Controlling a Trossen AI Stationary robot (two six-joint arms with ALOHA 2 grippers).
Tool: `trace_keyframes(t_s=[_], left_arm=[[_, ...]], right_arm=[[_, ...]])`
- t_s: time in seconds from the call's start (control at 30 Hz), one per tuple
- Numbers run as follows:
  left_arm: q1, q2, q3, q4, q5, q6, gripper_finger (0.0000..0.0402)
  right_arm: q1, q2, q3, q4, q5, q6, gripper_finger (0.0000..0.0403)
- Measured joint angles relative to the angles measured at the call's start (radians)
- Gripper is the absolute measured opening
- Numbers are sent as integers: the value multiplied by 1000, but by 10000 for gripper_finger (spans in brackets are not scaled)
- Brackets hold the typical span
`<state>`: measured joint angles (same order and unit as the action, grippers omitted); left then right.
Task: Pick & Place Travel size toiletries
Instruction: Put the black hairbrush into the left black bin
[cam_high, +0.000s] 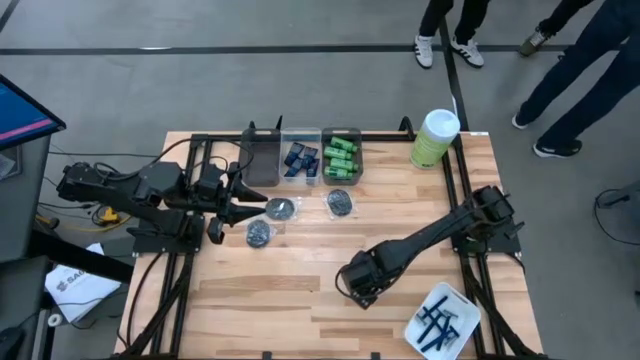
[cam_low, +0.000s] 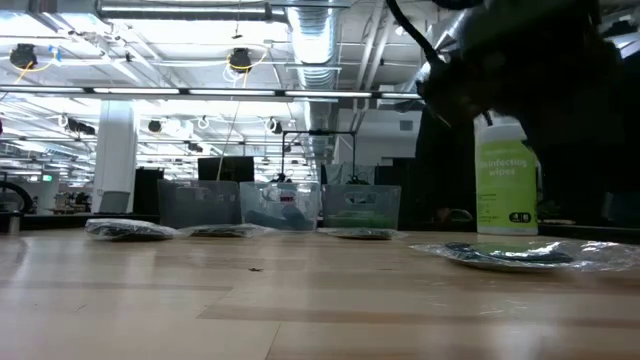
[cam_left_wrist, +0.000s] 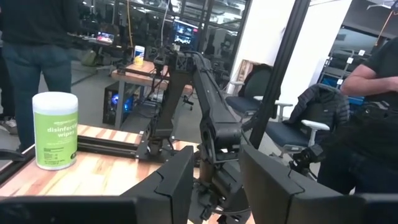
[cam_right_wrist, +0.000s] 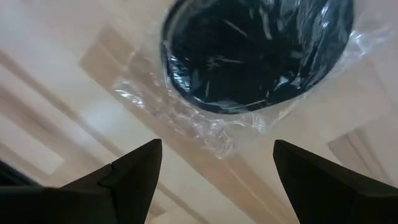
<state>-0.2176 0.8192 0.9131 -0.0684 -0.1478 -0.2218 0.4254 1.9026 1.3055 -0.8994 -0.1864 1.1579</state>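
A round dark grey packet in crinkly clear wrap lies flat on the wood, also seen in the low view. My right gripper hangs open just above its edge, near the table's middle front, and hides it from above. Three more packets lie flat farther left. My left gripper is partly open high above the table, pointing level toward the table's right. Navy blocks and green bottles sit in clear bins. Blue razors lie in the white tray.
Three clear bins stand in a row at the far edge, next to the tall green canister at the far right corner. The white tray sits at the near right corner. Bare wood lies near left. People stand beyond the far edge.
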Motion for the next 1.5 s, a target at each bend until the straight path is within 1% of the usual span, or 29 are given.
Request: trace_keyframes(t_s=[0.1, 0.23, 0.47, 0.53, 0.6, 0.8, 0.9, 0.97, 1.13, 1.3, 1.4, 1.5], left_arm=[[0, 0, 0, -4, 0, 0, 127], [0, 0, 0, -4, 0, 0, 127], [0, 0, 0, -6, 0, 0, 127], [0, 0, 0, -6, 0, 0, 127], [0, 0, 0, -6, 0, 0, 127], [0, 0, 0, -8, 0, 0, 127], [0, 0, 0, -8, 0, 4, 127], [0, 0, 0, -10, 0, 4, 127], [0, 0, 0, -12, 0, 5, 127], [0, 0, 0, -14, 0, 5, 127], [0, 1, 0, -18, 0, 6, 127], [0, 1, -1, -21, 0, 4, 127]], right_arm=[[7, -5, -61, 98, -18, 32, 300], [10, -20, -126, 171, -42, 40, 292], [6, -19, -166, 262, -61, 49, 247], [6, -19, -167, 252, -61, 52, 224], [1, -19, -166, 235, -60, 56, 191], [-3, -17, -167, 211, -48, 40, 71], [-2, -17, -167, 211, -46, 27, 29], [-2, -17, -167, 211, -47, 12, 8], [-7, -26, -167, 207, -51, 10, 1], [-8, -92, -156, 190, -42, 22, 0], [-8, -143, -141, 169, -4, 40, 0], [-13, -201, -124, 137, 57, 47, 0]])
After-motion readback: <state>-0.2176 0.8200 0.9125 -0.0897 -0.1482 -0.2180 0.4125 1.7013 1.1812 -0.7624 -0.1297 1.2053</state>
